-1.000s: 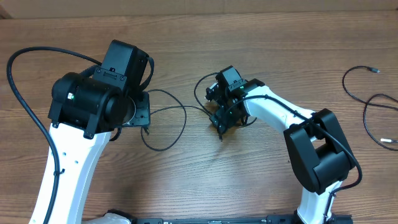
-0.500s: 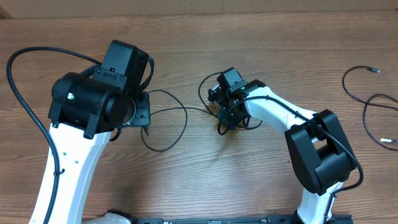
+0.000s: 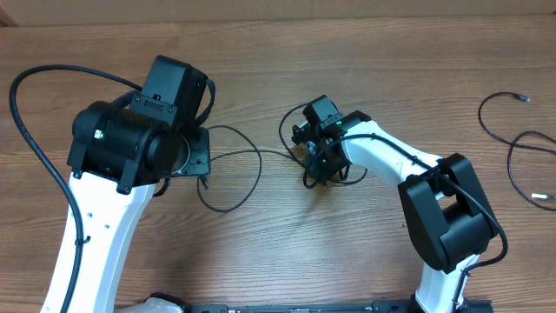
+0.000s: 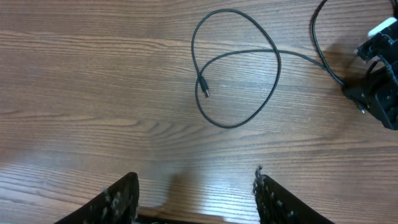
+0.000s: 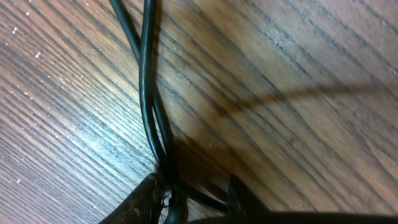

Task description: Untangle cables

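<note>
Item: looped cable (image 4: 277, 65), thin and black, lying near the middle of the wooden table (image 3: 261, 52) between the two arms. It makes one loose ring that crosses itself, with its small plug end (image 4: 203, 88) free inside the ring. From the ring its tail runs to the right gripper (image 3: 314, 169), where two strands (image 5: 147, 81) pass side by side down between the fingers. The tips are cut off at the frame edge, so whether they are pinched I cannot tell. The left gripper (image 4: 194, 186) hangs above bare wood near the ring, fingers apart, nothing between them. Two further cables (image 3: 481, 116) lie well apart at the table's right edge. Step in hand, as I judge it: taking hold of the doubled strands. The next move likely calls for a firm pinch, then a slow pull away from the ring.
</note>
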Available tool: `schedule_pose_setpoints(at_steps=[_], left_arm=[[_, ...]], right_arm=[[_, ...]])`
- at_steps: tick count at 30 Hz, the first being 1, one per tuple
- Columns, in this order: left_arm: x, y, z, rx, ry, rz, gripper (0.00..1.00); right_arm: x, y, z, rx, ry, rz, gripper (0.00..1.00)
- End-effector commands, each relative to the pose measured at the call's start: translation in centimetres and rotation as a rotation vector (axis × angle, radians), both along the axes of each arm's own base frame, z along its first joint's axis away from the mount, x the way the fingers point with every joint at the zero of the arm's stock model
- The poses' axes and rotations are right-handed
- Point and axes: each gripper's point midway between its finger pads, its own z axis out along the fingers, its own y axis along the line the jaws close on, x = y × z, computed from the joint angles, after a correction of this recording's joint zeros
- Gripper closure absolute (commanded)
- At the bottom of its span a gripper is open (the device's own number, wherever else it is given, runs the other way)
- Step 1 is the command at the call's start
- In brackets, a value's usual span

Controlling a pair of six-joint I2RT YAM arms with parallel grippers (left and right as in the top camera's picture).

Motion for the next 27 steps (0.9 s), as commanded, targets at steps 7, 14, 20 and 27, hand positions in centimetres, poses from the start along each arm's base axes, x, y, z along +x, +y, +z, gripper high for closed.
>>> schedule_pose_setpoints(at_steps=[7,14,20,27], left_arm=[[0.0,-0.1,0.0,-0.013,-0.007,0.016,0.4],[0.1,-0.1,0.1,-0.014,-0.011,0.016,0.4],[0.2,-0.1,0.1,-0.015,-0.013,0.016,0.39],[0.2,-0.1,0.1,-0.015,-0.014,0.016,0.39]], right_arm=[[1.8,-1.0,1.4,0.019,0.045,-0.276,0.82],[5.1,-2.1,7.7,0.07,-0.031,-0.35,0.96],[8.0,-7.0,13.1,0.058,-0.141,-0.556,0.96],[10.0,-25.0,21.5,-0.195,-0.359,-0.969,0.96]])
